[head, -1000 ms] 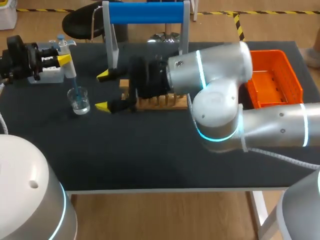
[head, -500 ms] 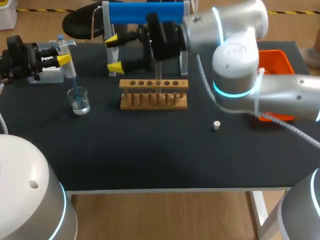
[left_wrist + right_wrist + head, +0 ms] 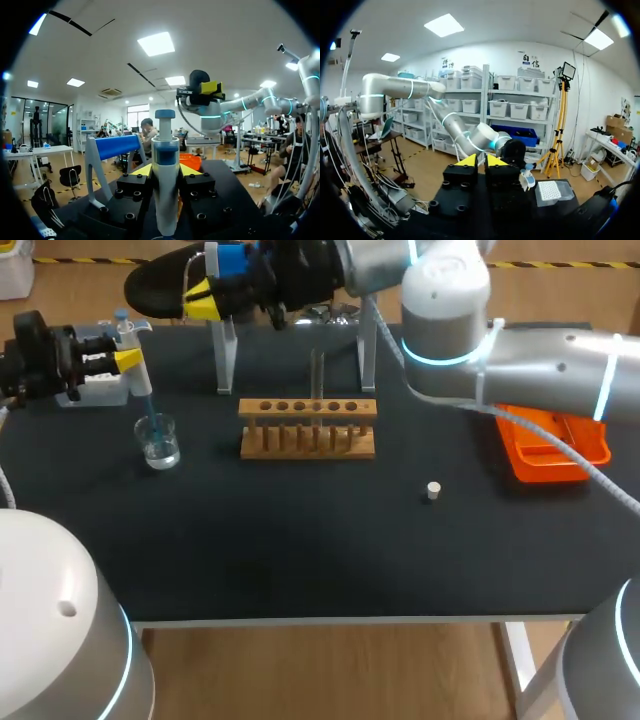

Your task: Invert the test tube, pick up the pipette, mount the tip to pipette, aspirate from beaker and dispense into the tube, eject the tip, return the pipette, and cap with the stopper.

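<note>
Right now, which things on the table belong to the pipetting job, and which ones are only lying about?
For the job: pipette, beaker, test tube, stopper.
Not named in the task: wooden rack (holding the tube), orange basket, blue-barred stand.

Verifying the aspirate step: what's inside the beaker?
The beaker holds clear liquid; the blue tip of the pipette in the left gripper dips into it from above. Whether the tip's end is under the liquid cannot be told.
</note>
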Controlling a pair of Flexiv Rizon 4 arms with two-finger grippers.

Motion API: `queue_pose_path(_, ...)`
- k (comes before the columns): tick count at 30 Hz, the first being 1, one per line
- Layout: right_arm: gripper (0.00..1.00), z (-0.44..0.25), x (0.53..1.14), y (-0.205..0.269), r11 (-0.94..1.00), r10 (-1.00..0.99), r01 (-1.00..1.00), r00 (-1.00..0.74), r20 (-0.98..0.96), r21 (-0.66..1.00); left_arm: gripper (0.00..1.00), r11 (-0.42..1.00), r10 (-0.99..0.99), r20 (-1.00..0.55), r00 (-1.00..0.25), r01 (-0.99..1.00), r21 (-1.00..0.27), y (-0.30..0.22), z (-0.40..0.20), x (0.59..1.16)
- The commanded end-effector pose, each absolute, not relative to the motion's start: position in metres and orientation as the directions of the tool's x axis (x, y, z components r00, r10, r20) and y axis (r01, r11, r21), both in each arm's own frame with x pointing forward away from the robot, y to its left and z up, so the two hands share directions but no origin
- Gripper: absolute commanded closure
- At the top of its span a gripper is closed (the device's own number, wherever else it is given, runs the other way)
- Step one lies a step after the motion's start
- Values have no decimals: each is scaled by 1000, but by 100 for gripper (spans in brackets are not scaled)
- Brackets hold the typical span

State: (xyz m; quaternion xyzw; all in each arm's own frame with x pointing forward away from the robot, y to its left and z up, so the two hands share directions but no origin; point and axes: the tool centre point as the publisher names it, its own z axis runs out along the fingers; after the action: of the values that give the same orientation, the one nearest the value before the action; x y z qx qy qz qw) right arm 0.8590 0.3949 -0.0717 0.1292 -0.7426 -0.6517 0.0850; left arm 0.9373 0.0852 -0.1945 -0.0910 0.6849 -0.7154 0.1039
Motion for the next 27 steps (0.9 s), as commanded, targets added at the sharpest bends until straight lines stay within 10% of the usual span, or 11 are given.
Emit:
queue_pose_path(1, 100, -74, 874, 417, 98, -521, -68, -853, -7, 993, 100, -41, -272, -12, -962, 24, -999, 86, -195, 938)
queue_pose_path(27, 100, -94, 903, 475, 42, -406, -44, -914, -23, 998, 100, -41, -272, -12, -962, 24, -999, 86, -195, 938)
